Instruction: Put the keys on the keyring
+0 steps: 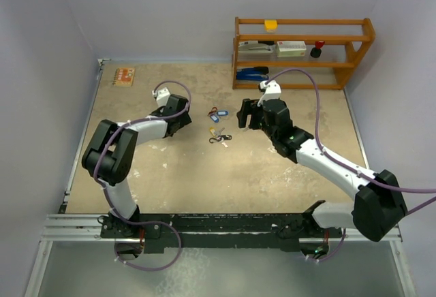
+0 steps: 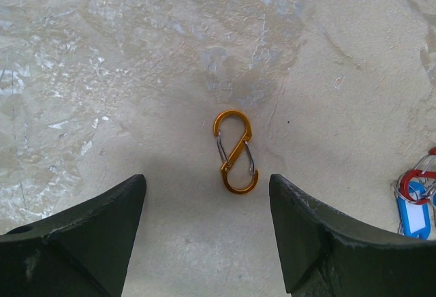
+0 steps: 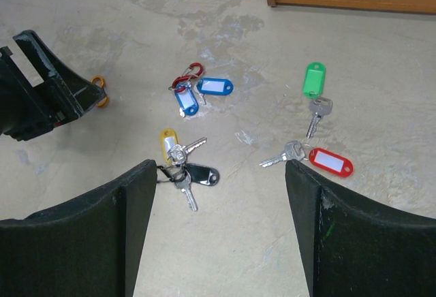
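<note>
Keys lie in groups on the beige table. Two blue-tagged keys [image 3: 185,99] with a red clip [image 3: 189,74] show in the top view too [image 1: 218,114]. A yellow-tagged key [image 3: 167,140] and a black-tagged key [image 3: 202,175] lie bunched together [image 1: 219,135]. A green-tagged key [image 3: 314,80] and a red-tagged key [image 3: 331,162] lie to the right. An orange figure-8 clip [image 2: 235,151] lies just ahead of my open, empty left gripper [image 2: 208,182] [image 1: 184,121]. My right gripper [image 3: 219,166] [image 1: 248,121] is open and empty above the keys. I cannot pick out a separate keyring.
A wooden shelf [image 1: 303,52] stands at the back right with a blue stapler [image 1: 252,73], a box and a yellow item [image 1: 271,25]. An orange card [image 1: 124,76] lies at the back left. Grey walls close in the table.
</note>
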Controlling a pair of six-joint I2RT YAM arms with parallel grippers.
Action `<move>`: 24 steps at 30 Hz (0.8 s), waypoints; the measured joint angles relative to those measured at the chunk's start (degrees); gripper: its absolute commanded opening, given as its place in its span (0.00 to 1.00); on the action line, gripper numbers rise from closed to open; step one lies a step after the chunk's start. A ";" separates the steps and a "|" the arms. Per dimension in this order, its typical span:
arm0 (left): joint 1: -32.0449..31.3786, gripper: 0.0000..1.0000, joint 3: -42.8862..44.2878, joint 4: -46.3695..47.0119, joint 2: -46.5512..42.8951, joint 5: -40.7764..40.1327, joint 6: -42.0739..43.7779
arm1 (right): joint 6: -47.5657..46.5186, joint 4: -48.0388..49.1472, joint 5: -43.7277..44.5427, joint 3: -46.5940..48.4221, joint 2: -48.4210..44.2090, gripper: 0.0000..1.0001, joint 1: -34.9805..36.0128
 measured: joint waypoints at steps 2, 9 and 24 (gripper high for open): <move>-0.04 0.70 0.44 0.00 0.48 -0.04 0.04 | 0.00 0.00 0.00 0.00 0.00 0.79 -0.13; -0.15 0.68 1.66 0.20 1.68 -0.74 0.50 | -0.11 0.00 0.13 0.00 0.00 0.78 -0.39; -2.58 0.56 9.09 -4.26 7.17 -5.81 3.06 | -0.17 0.00 0.13 0.00 0.00 0.78 -1.57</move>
